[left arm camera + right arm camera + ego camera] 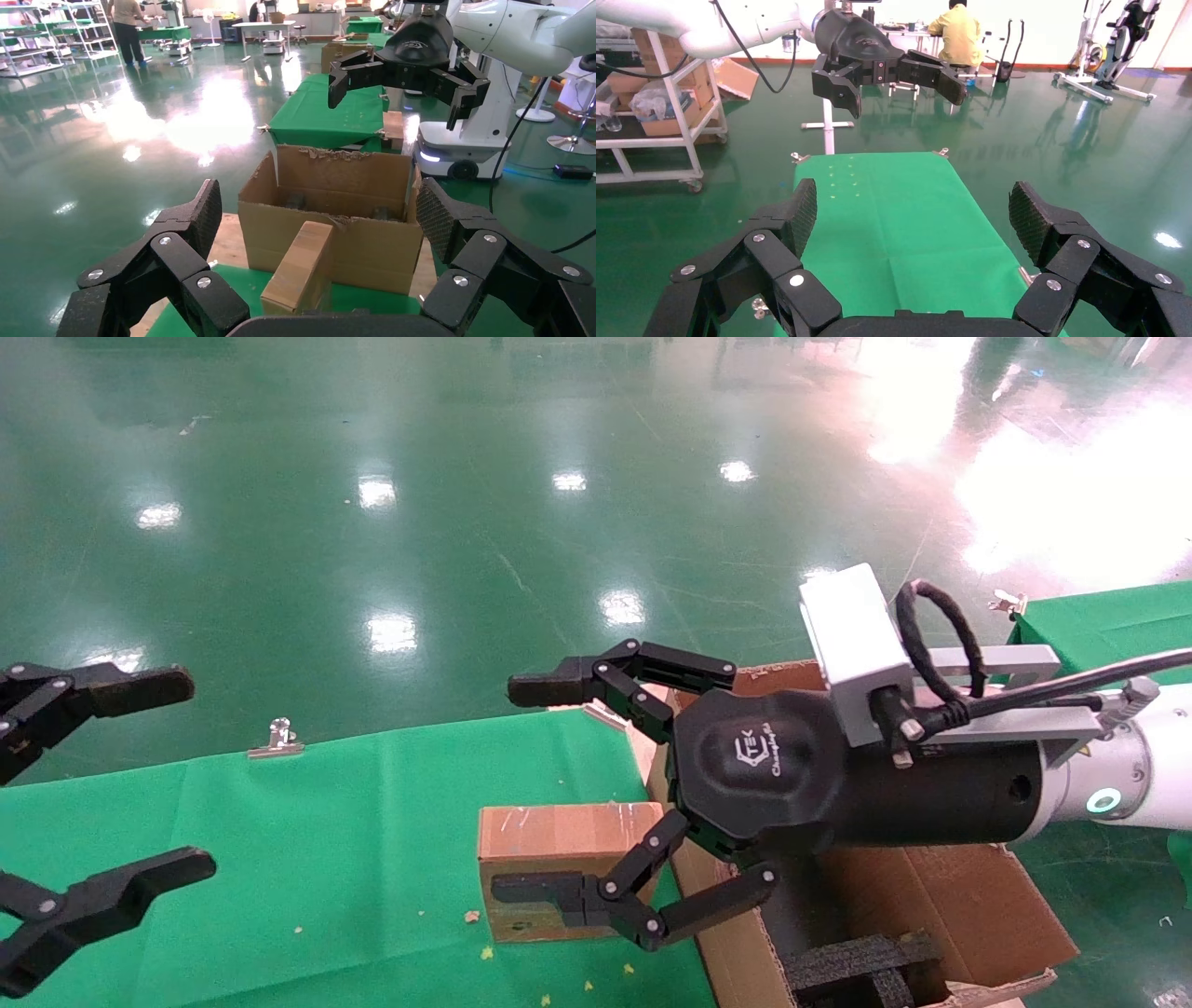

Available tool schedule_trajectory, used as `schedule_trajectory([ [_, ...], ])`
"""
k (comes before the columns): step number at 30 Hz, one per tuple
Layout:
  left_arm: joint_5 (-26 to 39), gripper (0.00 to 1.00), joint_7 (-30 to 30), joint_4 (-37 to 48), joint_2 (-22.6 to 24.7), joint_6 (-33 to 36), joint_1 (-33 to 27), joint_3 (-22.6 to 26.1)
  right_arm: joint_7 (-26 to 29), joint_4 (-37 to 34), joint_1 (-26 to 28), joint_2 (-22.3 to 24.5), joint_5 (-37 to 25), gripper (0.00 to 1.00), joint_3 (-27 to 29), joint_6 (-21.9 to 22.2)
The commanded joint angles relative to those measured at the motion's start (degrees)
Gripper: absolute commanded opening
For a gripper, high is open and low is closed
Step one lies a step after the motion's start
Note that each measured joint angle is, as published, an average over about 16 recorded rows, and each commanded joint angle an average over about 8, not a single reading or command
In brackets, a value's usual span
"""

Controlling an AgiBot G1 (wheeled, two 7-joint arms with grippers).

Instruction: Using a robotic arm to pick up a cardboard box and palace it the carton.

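Right tool (pixel 531 794) on the white robotic arm (pixel 1117 775) hangs above the worktop (pixel 279 859), fingers spread wide with nothing between them. One finger (pixel 559 689) reaches out over the worktop's far edge; the other (pixel 535 889) crosses in front of the cardboard box (pixel 549 836). From the head view it is unclear whether that finger touches the box.

Small and taped, the cardboard box stands on the green cloth, just beside the carton (pixel 931 896), near the worktop's right end. In the left wrist view it stands upright (pixel 302 267) against the carton's near wall (pixel 337 210). The carton is open at the top, with ragged flaps, and black foam (pixel 866 957) lies inside it.

Left tool (pixel 140 775) hovers over the worktop's left end, well apart from the box, its fingers also wide open and holding nothing. Between the two tools lies a broad bare stretch of green cloth. A metal clip (pixel 277 740) grips the cloth at the far edge. Beyond that edge the glossy green floor (pixel 466 523) is open.
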Motion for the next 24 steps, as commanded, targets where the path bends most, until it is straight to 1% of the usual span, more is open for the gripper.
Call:
schedule_trajectory([
  [1, 0.0, 1.0, 0.0, 0.0, 0.0, 0.0, 0.0, 0.0, 0.0, 0.0, 0.0, 0.0, 0.0, 1.0, 0.0, 0.0],
  [24, 0.0, 1.0, 0.0, 0.0, 0.0, 0.0, 0.0, 0.0, 0.0, 0.0, 0.0, 0.0, 0.0, 1.0, 0.0, 0.0],
])
